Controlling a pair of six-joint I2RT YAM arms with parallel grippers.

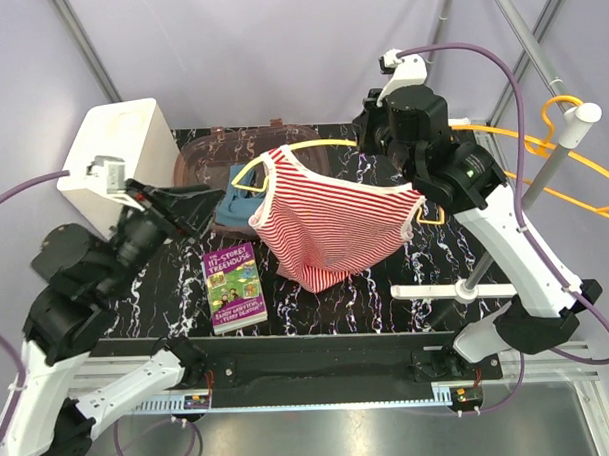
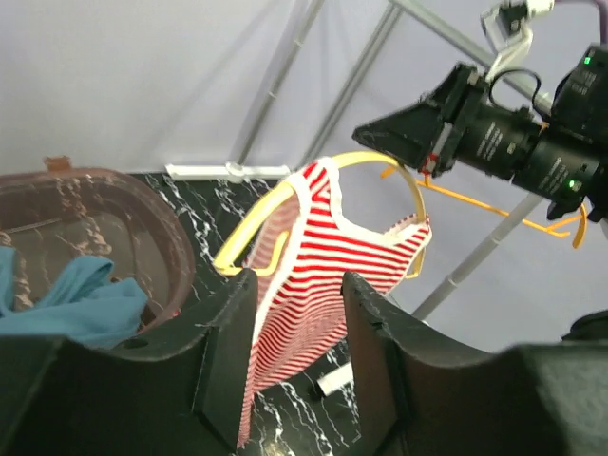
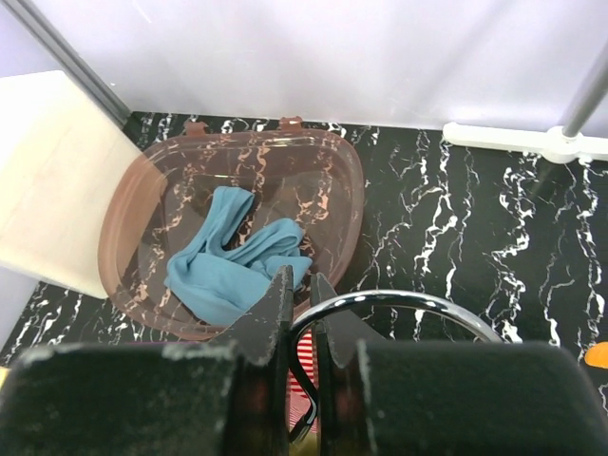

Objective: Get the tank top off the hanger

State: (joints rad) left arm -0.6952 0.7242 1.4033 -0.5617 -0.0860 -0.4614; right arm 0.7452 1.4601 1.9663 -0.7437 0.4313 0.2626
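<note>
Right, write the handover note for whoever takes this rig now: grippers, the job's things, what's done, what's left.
Right gripper: shut on the metal hook of the hanger, holding it up over the table.
Left gripper: open, pointed at the tank top, apparently not touching it.
Tank top: hung on the hanger, draping down above the table.
Done: hanger is gripped and held in the air.
Left: take hold of the tank top with the left gripper and pull it off the hanger.
</note>
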